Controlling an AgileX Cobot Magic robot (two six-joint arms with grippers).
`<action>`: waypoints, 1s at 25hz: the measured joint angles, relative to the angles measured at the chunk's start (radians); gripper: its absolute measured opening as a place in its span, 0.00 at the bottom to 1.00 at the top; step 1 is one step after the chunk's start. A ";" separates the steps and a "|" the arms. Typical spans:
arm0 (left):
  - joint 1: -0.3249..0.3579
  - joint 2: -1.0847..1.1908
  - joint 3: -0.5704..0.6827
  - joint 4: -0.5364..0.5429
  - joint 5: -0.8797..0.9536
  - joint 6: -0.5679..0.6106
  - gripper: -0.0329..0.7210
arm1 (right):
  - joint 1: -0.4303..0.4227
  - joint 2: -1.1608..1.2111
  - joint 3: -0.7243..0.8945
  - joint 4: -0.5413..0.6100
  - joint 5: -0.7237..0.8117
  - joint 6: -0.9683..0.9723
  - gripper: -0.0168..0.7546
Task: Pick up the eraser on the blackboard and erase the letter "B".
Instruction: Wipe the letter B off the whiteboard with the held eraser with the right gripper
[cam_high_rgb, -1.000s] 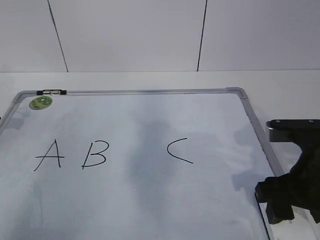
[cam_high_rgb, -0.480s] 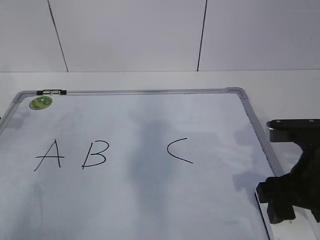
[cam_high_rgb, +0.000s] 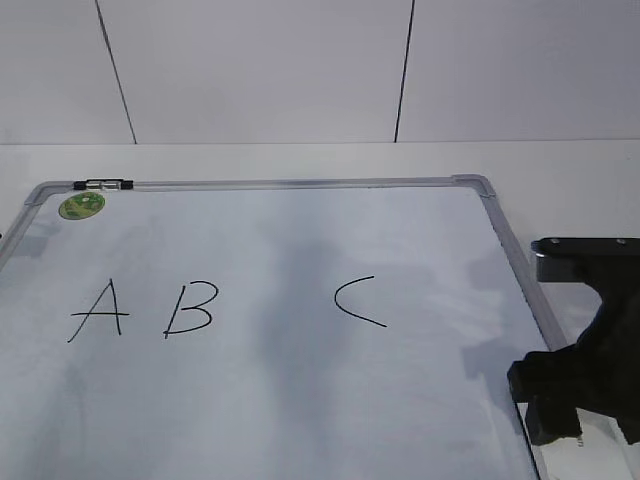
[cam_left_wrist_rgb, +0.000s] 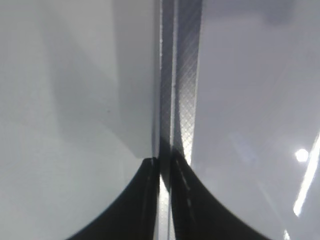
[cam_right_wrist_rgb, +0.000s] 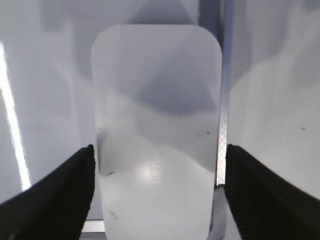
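The whiteboard (cam_high_rgb: 300, 230) lies flat, with the black letter "B" (cam_high_rgb: 190, 308) at its left-centre. The white eraser (cam_right_wrist_rgb: 157, 130) lies by the board's right frame in the right wrist view. My right gripper (cam_right_wrist_rgb: 159, 152) is open, with one finger on each long side of the eraser; a thin gap shows at the right finger. In the exterior view my right gripper (cam_high_rgb: 545, 400) is low at the board's right edge and hides part of the eraser. My left gripper (cam_left_wrist_rgb: 165, 165) is shut and empty over the board's grey frame (cam_left_wrist_rgb: 182, 75).
A black "A" (cam_high_rgb: 98, 312) is left of the "B" and a black "C" (cam_high_rgb: 358, 300) is to its right. A round green sticker (cam_high_rgb: 82, 205) and a small clip (cam_high_rgb: 103, 184) sit at the far left corner. A white wall rises behind the table.
My right gripper has stayed in place at the board's right edge. The letters are unchanged.
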 joint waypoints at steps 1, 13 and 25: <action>0.000 0.000 0.000 0.000 0.000 0.000 0.13 | 0.000 0.000 0.000 0.002 -0.002 0.000 0.81; 0.000 0.000 0.000 0.000 0.004 0.000 0.13 | 0.000 0.075 0.000 0.028 -0.008 -0.003 0.81; 0.000 0.000 0.000 0.000 0.004 0.000 0.13 | 0.000 0.076 0.000 0.029 -0.029 -0.002 0.80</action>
